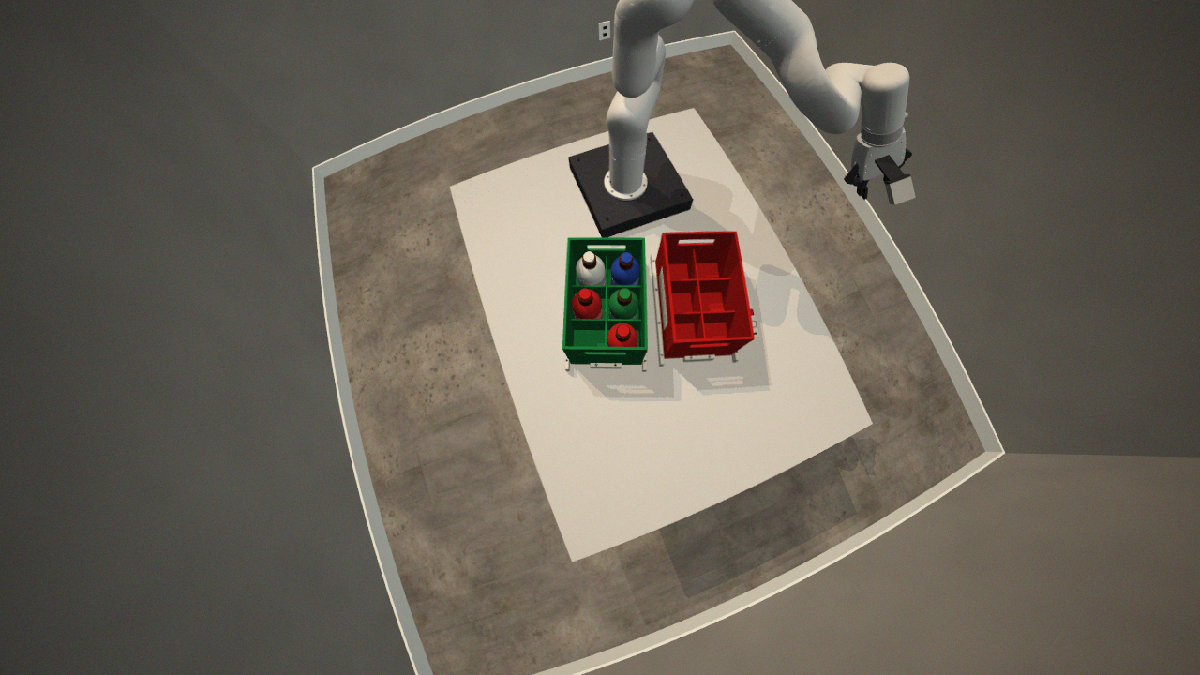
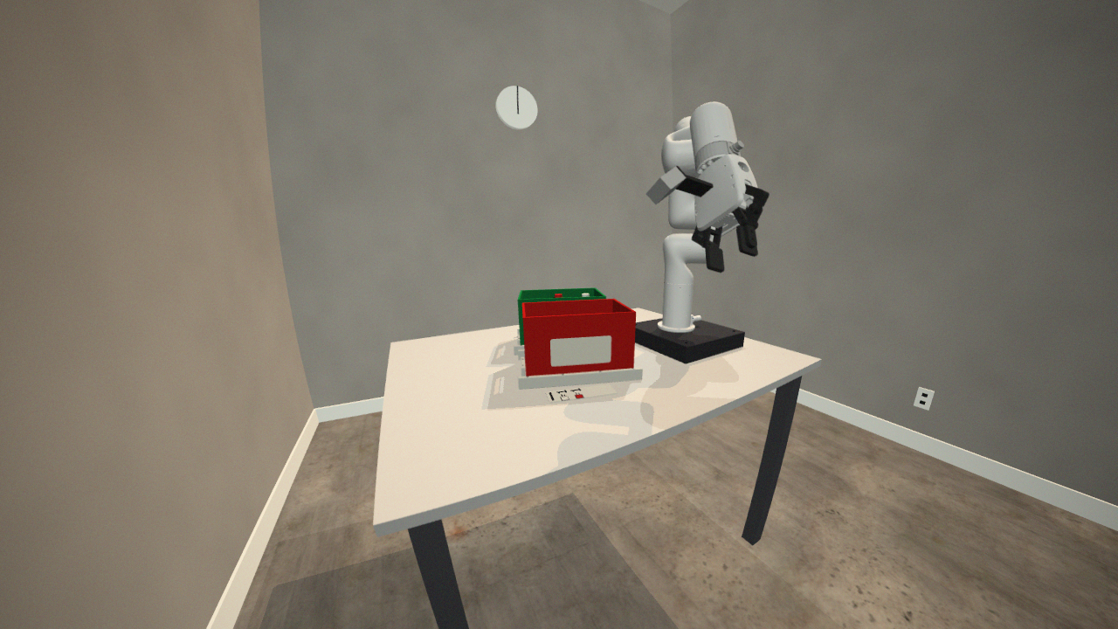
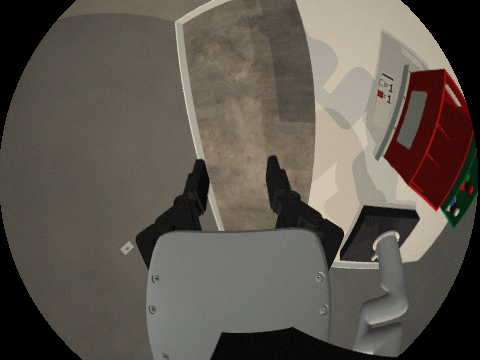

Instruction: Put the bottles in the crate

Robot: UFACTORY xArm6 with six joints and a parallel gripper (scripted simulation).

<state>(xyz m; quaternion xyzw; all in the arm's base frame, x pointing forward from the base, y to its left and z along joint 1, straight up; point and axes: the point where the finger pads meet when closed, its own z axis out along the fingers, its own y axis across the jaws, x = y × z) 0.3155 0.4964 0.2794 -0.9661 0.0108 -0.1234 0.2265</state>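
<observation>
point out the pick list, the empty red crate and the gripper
pick list (image 2: 566, 395), exterior view, middle of the strip
red crate (image 1: 745, 289), top view, its right wall
gripper (image 3: 236, 183), wrist view, midway between its open fingertips

On the bench (image 1: 671, 470) stood two crates, one green (image 1: 568, 293) and one red (image 1: 745, 289), and five bottles: two red (image 1: 585, 303) (image 1: 622, 336), one white (image 1: 591, 268), one blue (image 1: 624, 268), one green (image 1: 622, 300).
</observation>
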